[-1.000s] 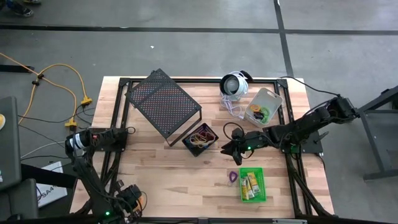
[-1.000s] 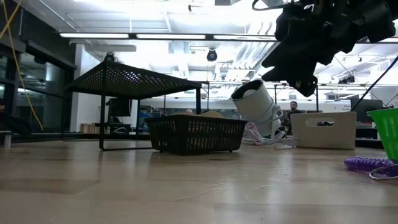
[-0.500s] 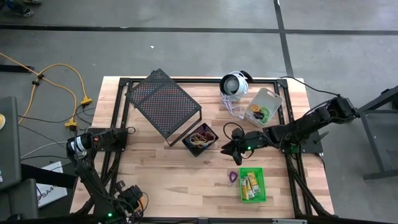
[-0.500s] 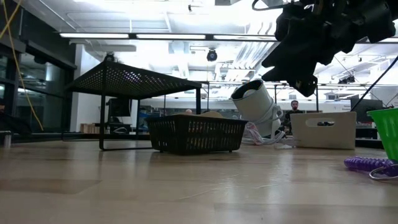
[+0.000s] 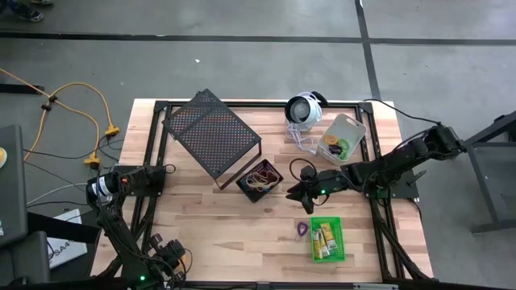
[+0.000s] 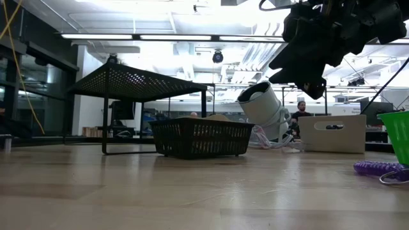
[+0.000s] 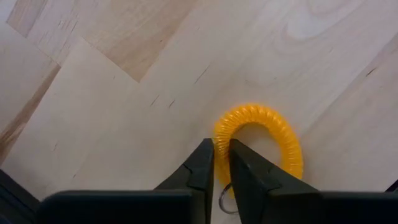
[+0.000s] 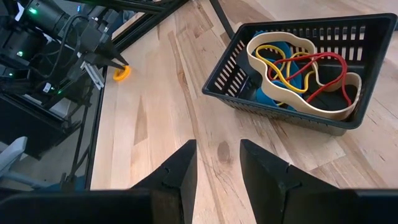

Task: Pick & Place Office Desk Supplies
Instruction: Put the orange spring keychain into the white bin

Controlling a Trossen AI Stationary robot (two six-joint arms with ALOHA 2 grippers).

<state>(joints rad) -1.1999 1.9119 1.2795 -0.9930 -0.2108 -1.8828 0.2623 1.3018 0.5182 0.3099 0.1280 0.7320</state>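
An orange coiled loop (image 7: 264,140) lies flat on the wood near the table's front left corner, and my left gripper (image 7: 221,149) stands over it, shut on its band. The right wrist view shows that gripper (image 8: 115,62) and the orange loop (image 8: 121,73) far off. My right gripper (image 5: 293,192) hangs open above the table's middle, right of the black bin (image 5: 260,179); nothing is between its fingers. The black bin (image 8: 298,68) holds rubber bands. A purple loop (image 5: 301,229) lies beside the green bin (image 5: 326,239), which holds yellow pieces. My left gripper pinches one side of the orange loop's coiled band (image 7: 221,134) between its two fingers. The fingers come from above, pointing down, one inside the loop and one outside. The rest of the loop lies flat on the table.
A large black mesh rack (image 5: 211,133) stands at the back left, beside the black bin. A white round device (image 5: 304,109) with a cord and a pale bin (image 5: 343,138) holding a green loop sit at the far right. Bare wood lies between the two grippers.
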